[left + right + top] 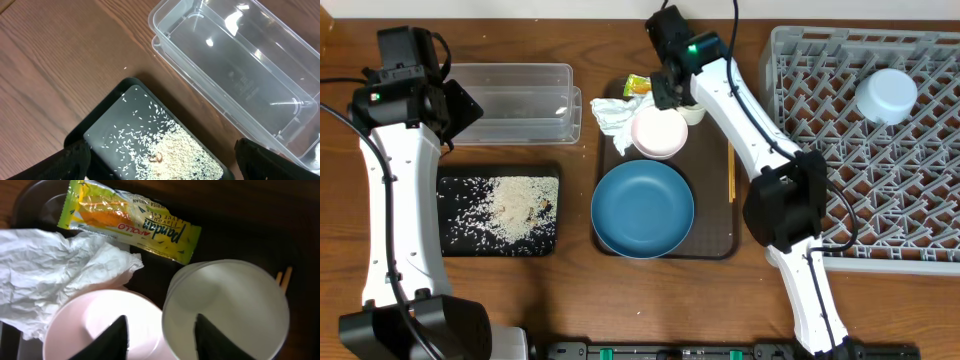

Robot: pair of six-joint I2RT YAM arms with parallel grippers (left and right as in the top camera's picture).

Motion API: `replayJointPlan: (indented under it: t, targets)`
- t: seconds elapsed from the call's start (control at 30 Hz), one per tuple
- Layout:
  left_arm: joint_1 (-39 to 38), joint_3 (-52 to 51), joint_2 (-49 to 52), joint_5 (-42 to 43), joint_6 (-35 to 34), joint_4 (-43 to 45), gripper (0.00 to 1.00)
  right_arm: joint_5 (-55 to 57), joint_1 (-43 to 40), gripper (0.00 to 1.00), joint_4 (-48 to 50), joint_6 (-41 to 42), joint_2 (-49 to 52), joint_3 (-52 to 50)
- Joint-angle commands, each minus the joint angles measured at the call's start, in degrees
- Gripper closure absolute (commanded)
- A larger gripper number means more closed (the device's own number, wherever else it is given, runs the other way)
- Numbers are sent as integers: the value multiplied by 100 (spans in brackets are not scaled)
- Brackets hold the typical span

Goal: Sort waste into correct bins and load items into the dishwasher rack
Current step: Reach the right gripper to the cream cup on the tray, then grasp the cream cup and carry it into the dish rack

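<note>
The right gripper (pixel 162 337) hangs over the adjoining rims of the pale pink bowl (pixel 95 320) and the cream cup (pixel 230 310), one finger above each. This looks like a pick for the rack, though which vessel is hard to tell. Done well, the jaws shift to straddle one wall only, clear of its neighbour, then pinch and lift straight. They stand apart, empty, touching nothing visible. Just beyond lie the crumpled napkin (pixel 55 265) and snack wrapper (pixel 130 217) — all on the brown tray (pixel 715 245), with the grey rack (pixel 920 200) alongside. The left gripper (pixel 162 162), spread wide and empty, hovers above the black tray (pixel 100 125) of rice crumbs (pixel 175 147).
</note>
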Motion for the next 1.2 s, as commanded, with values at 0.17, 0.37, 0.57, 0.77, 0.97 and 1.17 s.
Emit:
replayJointPlan:
  t: [0.17, 0.37, 0.57, 0.77, 0.97, 1.17]
  targets:
    - [24, 68, -11, -28, -33, -22, 5, 96, 57, 67, 13, 103, 111, -114]
    - [24, 68, -11, -28, -33, -22, 5, 140, 59, 70, 35, 105, 111, -219]
    - [24, 68, -11, -28, -33, -22, 5, 138, 52, 75, 190, 103, 111, -494]
    - [26, 68, -11, -28, -33, -22, 5, 136, 63, 82, 210, 103, 79, -483]
    - [24, 68, -11, -26, -33, -22, 5, 138, 46, 89, 232, 101, -76, -468]
    - [24, 68, -11, -28, -33, -22, 5, 138, -17, 99, 177, 72, -407, -459]
